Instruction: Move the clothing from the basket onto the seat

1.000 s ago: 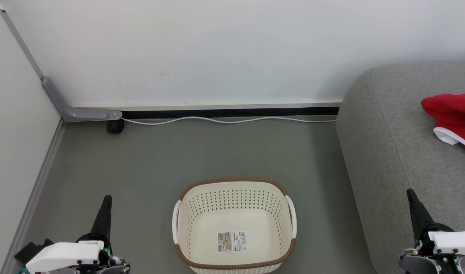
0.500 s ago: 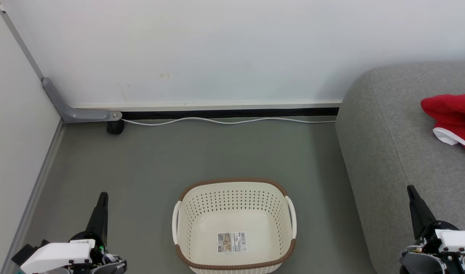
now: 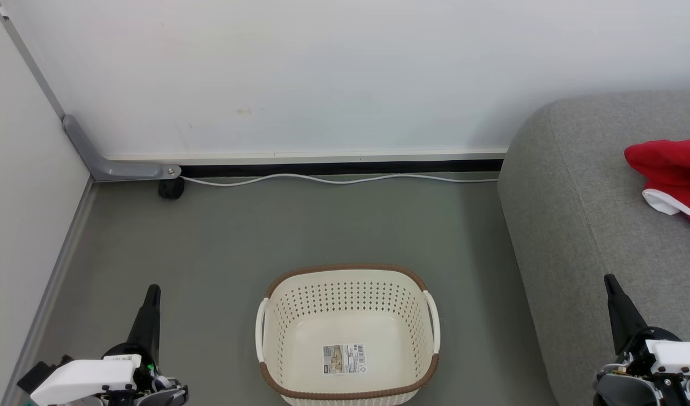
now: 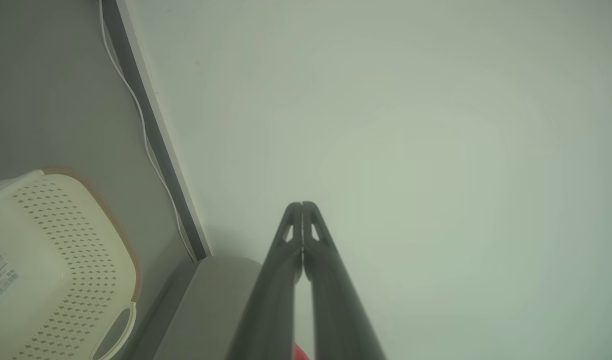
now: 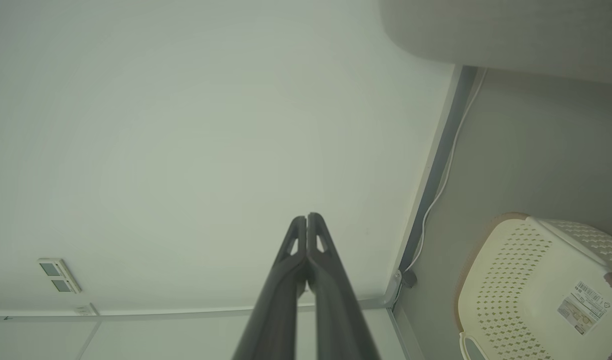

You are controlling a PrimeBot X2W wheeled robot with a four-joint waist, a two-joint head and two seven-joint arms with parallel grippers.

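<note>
We face a grey-green floor (image 3: 266,237) under a white wall (image 3: 322,73), with a pale cable (image 3: 333,179) running along the skirting. The clothing (image 3: 669,175), bright red with a white band, lies at the right edge of the frame on the seat (image 3: 581,197), well apart from the basket (image 3: 345,267) at bottom centre. That basket holds nothing but the paper label (image 3: 344,358) on its bottom, so we judge the move done as far as we can see, though the garment runs out of frame. Our left gripper (image 3: 152,290) at lower left and right gripper (image 3: 609,279) at lower right point up the frame, fingers pressed together, holding nothing.
</note>
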